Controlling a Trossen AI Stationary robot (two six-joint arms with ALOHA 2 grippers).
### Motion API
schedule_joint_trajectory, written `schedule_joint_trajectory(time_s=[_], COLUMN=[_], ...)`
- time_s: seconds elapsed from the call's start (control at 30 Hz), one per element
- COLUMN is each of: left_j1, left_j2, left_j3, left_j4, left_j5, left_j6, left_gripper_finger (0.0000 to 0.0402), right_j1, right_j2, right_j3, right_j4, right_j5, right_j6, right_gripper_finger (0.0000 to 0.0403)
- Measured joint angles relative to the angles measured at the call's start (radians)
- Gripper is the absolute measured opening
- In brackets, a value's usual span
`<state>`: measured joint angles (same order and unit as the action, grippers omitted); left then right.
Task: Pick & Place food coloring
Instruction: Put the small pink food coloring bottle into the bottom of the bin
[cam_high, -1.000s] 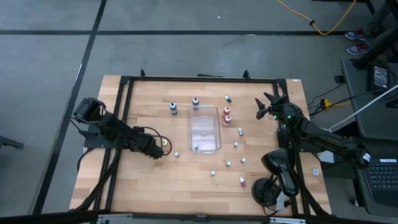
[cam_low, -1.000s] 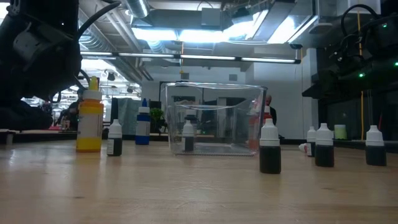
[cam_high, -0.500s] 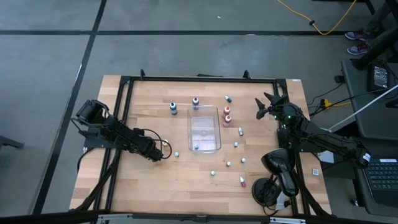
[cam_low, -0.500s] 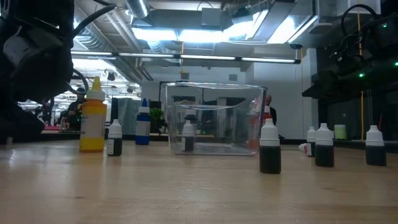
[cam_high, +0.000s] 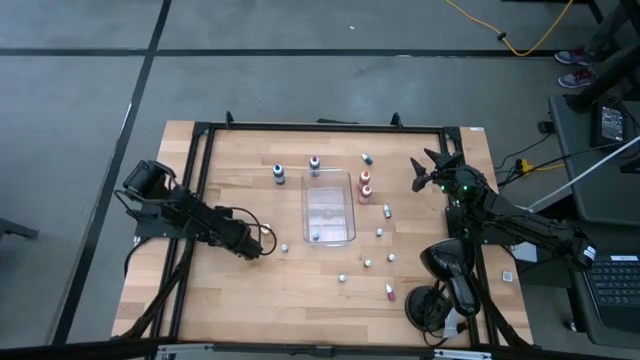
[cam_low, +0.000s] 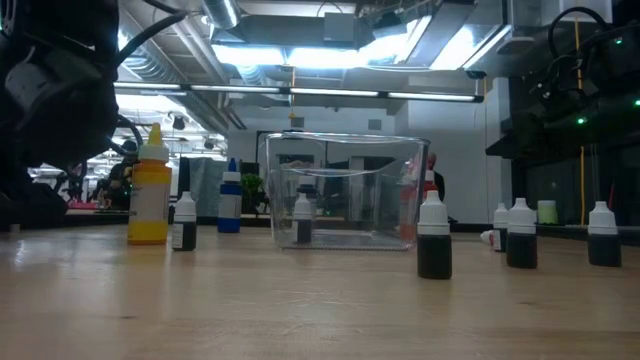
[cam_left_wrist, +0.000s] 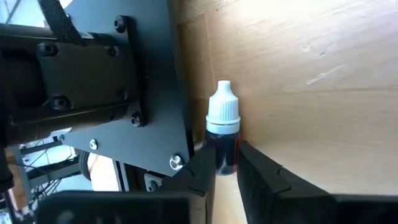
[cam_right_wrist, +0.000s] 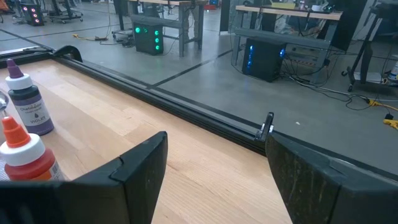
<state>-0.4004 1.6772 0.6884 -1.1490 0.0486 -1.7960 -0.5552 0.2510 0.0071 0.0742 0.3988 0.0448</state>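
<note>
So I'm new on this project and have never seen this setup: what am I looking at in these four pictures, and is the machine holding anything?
It is a robot with two dark arms at a wooden table, each ending in a two-finger pincer. One picture looks straight down, one looks level across the tabletop, and two come from cameras on the wrists. On the table stand a clear plastic tray and tiny food coloring bottles scattered around it, one inside the tray. The left pincer, near the table's left side, is shut on a small dark bottle with a white cap. The right pincer waits open above the table's right edge, holding nothing.
</note>
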Motion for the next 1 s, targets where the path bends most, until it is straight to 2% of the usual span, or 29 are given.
schedule_joint_trajectory(time_s=[0.4, 1.0], left_j1=[-0.004, -0.005], left_j2=[-0.012, -0.013], left_j3=[0.016, 0.126], left_j4=[-0.015, -0.003], left_j5=[-0.004, -0.007], left_j6=[0.005, 0.029], left_gripper_finger=[0.0041, 0.004], right_j1=[0.0, 0.0], right_j2=[0.0, 0.0], right_j3=[0.0, 0.0], right_j4=[0.0, 0.0], right_j5=[0.0, 0.0], right_j6=[0.0, 0.0], right_gripper_finger=[0.0273, 0.0273])
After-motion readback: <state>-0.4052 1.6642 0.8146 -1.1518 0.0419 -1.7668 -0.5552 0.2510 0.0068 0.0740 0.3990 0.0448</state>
